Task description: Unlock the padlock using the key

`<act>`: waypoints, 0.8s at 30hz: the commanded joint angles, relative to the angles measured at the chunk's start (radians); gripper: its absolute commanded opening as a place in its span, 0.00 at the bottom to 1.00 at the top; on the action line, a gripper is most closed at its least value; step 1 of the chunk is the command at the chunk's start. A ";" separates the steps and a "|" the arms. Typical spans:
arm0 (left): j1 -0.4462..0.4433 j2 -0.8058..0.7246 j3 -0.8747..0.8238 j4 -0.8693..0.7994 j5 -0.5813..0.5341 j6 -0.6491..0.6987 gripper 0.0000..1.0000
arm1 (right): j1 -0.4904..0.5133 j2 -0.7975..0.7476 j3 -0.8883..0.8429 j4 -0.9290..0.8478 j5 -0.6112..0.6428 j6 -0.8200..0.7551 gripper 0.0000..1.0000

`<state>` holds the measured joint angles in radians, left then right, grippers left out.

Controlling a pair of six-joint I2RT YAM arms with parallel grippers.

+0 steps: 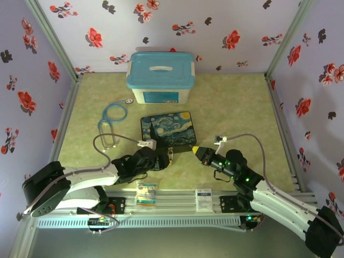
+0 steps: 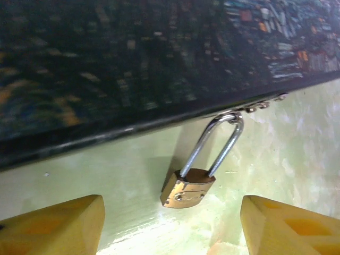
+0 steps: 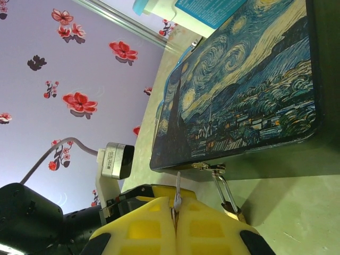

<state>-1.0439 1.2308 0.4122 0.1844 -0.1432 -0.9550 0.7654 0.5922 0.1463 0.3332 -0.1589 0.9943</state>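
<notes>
From above, the box (image 1: 168, 128) lies in the middle of the tabletop (image 1: 236, 107). The padlock (image 1: 170, 153) hangs at the box's near edge. The left pincer (image 1: 160, 158) is just in front of that edge, beside the padlock. The right pincer (image 1: 195, 150) is near the box's near right corner and points at the padlock. The two arms are close together here, so they could bump.

From the left wrist, the padlock (image 2: 188, 189) hangs by its thin loop from a clasp on the box (image 2: 133, 64). Its gold body is tilted. The left pincer (image 2: 170, 234) is spread wide, with one yellow finger (image 2: 53, 226) on each side, and touches nothing. Nothing holds the padlock, so I think a push from the key would just swing it away.

From the right wrist, the right pincer (image 3: 177, 215) is pressed together and pinches the key (image 3: 178, 192). Just a thin bit of key sticks out, toward the edge of the box (image 3: 244, 90). The padlock (image 3: 229, 201) hangs just beside it under that edge. I cannot see the keyhole from here. The key is tiny, so it could twist or slip in the grip. It could miss the hole and scrape the gold body. A hard poke could knock it out onto the tabletop, where it would be hard to pick up.
</notes>
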 commanded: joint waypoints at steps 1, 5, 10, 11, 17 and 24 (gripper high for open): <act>0.002 0.048 0.041 0.046 0.023 0.087 0.68 | -0.005 -0.013 -0.021 -0.002 0.021 -0.018 0.00; 0.000 0.103 0.048 0.062 0.035 0.101 0.68 | -0.004 -0.020 -0.033 0.002 0.023 -0.013 0.00; -0.021 0.170 0.096 0.043 0.038 0.143 0.64 | -0.005 -0.024 -0.046 -0.007 0.030 -0.011 0.00; -0.023 0.182 0.101 0.041 0.038 0.149 0.63 | -0.005 -0.023 -0.047 -0.009 0.029 -0.013 0.00; -0.030 0.255 0.125 0.041 0.031 0.121 0.47 | -0.005 -0.026 -0.057 -0.022 0.035 -0.008 0.00; -0.056 0.323 0.144 0.024 -0.001 0.084 0.44 | -0.005 -0.026 -0.059 -0.029 0.042 -0.016 0.00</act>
<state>-1.0866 1.5204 0.5472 0.2249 -0.1246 -0.8474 0.7654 0.5774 0.0963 0.3069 -0.1413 0.9943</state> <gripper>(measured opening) 0.450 0.043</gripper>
